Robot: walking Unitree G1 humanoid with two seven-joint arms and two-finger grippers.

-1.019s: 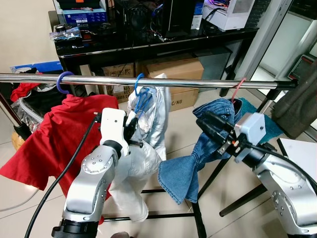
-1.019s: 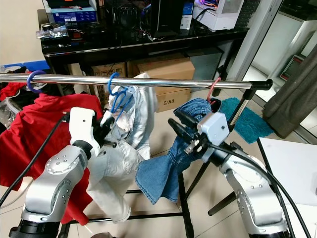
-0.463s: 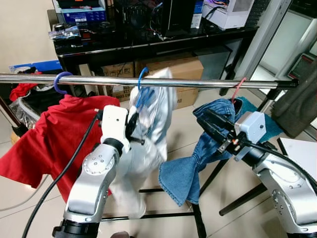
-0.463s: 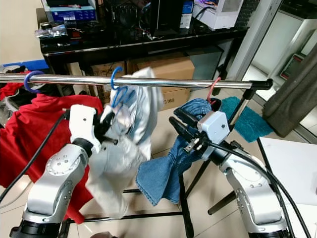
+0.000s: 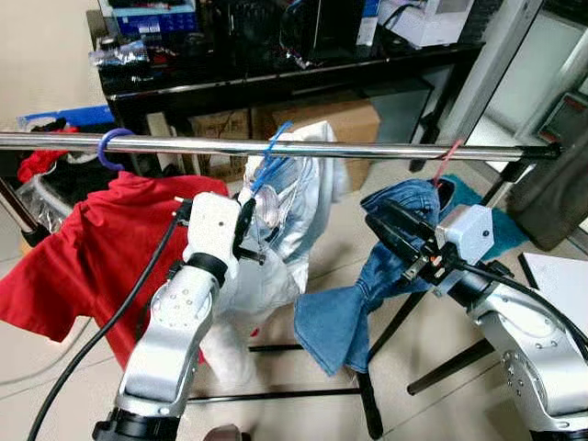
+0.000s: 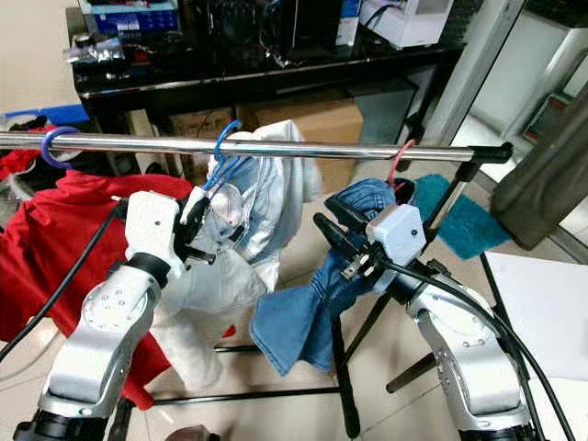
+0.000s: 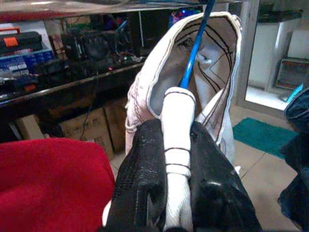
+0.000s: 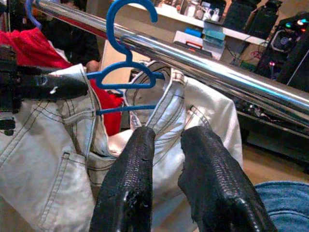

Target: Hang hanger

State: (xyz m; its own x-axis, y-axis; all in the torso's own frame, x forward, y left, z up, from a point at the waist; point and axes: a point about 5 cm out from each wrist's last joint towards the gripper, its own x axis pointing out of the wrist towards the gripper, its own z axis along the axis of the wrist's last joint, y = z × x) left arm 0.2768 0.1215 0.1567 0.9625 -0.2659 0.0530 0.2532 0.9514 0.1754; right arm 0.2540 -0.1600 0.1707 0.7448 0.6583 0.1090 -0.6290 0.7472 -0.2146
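The left gripper (image 7: 177, 159), fingers pinched on the stiff seamed edge of the white jeans (image 6: 230, 266), should lower gently until the thin blue plastic hanger (image 8: 126, 58) seats squarely over the smooth chrome rail (image 5: 367, 150), its hook there now. The right gripper (image 8: 169, 159) hovers empty beside them, fingers narrowly parted, with soft blue denim (image 5: 354, 303) and a red shirt (image 5: 83, 257) draped farther along.

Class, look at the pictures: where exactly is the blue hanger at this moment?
In the left eye view, the blue hanger sits mid-rail, its hook at the metal rail, carrying the white jeans between the red shirt and blue jeans; the left gripper clamps the white jeans.
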